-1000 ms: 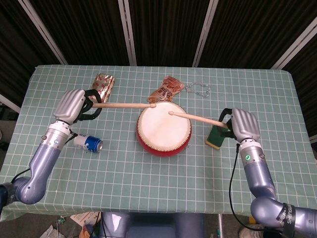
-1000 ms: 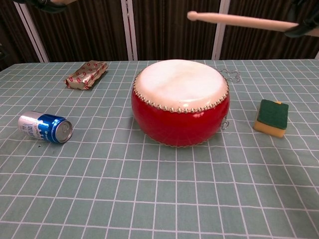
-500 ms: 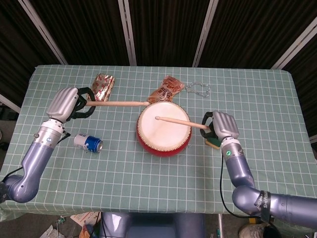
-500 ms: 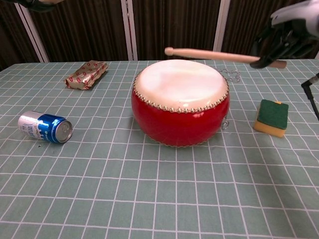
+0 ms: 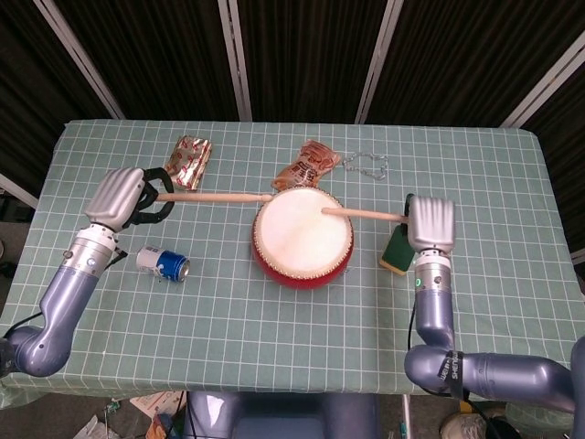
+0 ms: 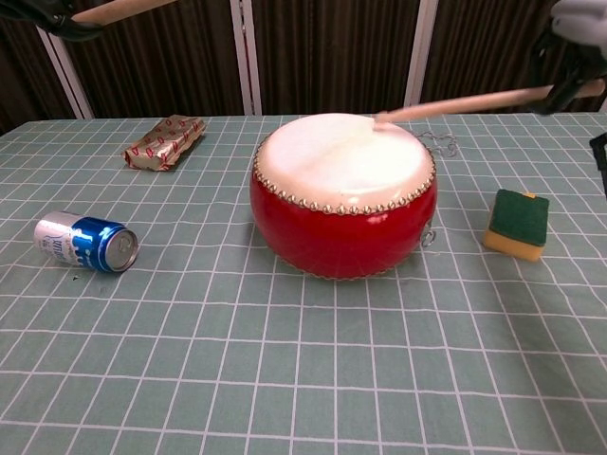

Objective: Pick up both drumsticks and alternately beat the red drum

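Observation:
The red drum [image 5: 303,235] [image 6: 343,197] with a white skin stands at the middle of the table. My right hand [image 5: 430,222] [image 6: 572,47] grips a wooden drumstick [image 5: 362,214] [image 6: 462,103] whose tip rests on the far right part of the skin. My left hand [image 5: 127,196] grips the other drumstick [image 5: 215,196], held level to the left of the drum with its tip near the drum's far left rim. In the chest view only a bit of that hand [image 6: 57,14] and stick [image 6: 123,9] shows at the top left.
A blue and silver can [image 5: 163,262] [image 6: 85,243] lies on its side front left. A foil packet [image 5: 189,158] [image 6: 165,141], a snack bag [image 5: 310,164] and a chain [image 5: 366,165] lie behind the drum. A green-yellow sponge [image 5: 397,250] [image 6: 517,222] sits right of it.
My right hand moved left and back, and its stick tip came down from above the drum's middle onto the far right of the skin. The left stick stayed raised, shifting slightly.

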You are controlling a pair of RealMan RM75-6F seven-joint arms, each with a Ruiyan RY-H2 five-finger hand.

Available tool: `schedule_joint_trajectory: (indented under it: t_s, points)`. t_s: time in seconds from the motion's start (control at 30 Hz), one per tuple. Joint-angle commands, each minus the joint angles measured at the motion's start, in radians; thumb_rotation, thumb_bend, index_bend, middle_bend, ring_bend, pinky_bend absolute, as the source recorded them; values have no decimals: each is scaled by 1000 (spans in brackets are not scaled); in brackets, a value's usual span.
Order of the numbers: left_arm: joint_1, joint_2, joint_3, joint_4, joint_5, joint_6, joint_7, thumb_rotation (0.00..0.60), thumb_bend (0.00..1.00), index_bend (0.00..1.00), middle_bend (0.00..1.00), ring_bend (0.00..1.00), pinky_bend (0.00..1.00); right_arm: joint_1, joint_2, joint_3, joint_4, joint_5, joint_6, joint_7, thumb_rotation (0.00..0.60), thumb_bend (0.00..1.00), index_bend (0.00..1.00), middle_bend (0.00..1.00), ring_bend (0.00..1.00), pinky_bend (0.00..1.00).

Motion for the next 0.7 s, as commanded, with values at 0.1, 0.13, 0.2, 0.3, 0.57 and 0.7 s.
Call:
schedule_joint_trajectory:
  t_s: [0.1,0.13,0.2,0.3,0.57,0.7]
  points:
    - [-29,-14,-4,-40,-38,25,64,600,534,788,1000,1000,1000,-137,153,44,-143,-101,9,172,600,606,987,1000,1000,1000]
    - [-37,-20,-6,-45,-48,28,77,600,534,788,1000,1000,1000,-156,171,43,-155,-107,1,194,600,606,987,1000,1000,1000]
    - [-56,-35,-10,-51,-72,34,103,600,534,789,1000,1000,1000,-187,200,39,-169,-122,-25,228,600,606,987,1000,1000,1000]
    - [-88,-65,-18,-48,-106,42,140,600,534,789,1000,1000,1000,-224,223,29,-172,-148,-53,274,600,606,987,1000,1000,1000]
    - [-192,-165,-33,-20,-204,73,268,600,535,789,1000,1000,1000,-287,271,32,-151,-194,-129,375,600,606,987,1000,1000,1000]
    - [-235,-219,-43,2,-228,88,299,600,535,789,1000,1000,1000,-308,289,40,-134,-202,-164,417,600,606,987,1000,1000,1000]
